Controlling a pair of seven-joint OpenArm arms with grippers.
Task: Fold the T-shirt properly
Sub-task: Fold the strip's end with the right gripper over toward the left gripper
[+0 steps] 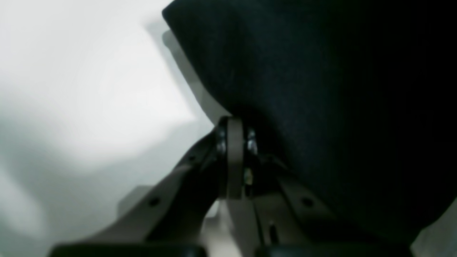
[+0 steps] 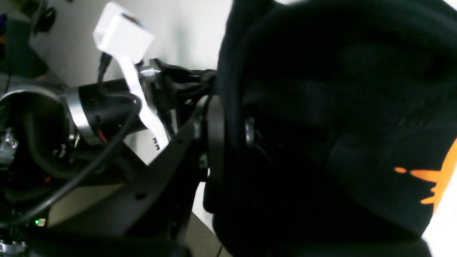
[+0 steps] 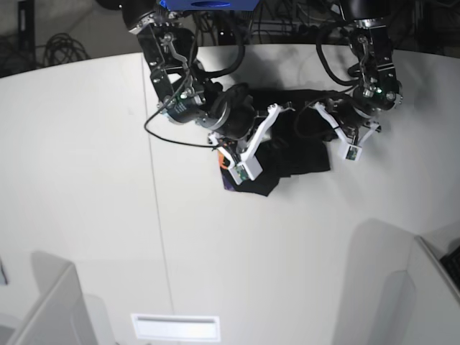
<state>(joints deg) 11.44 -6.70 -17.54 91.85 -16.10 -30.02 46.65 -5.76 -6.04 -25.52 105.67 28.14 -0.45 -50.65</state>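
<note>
Base view: both fingers clamped on shirt [image 3: 302,147] edges, left [image 3: 332,123], right [image 3: 233,147]; soft, limp, light cloth, best pinched at hem corners.

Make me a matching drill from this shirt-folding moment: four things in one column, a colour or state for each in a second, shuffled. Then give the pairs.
Things:
1. T-shirt
2. left hand
3. print on the shirt
4. table

Colour or state:
A. orange
B. white, with a seam line running across it
C. black cloth, bunched between the two arms
D. shut on the cloth's edge

Pairs: 1-C, 2-D, 3-A, 4-B
</note>
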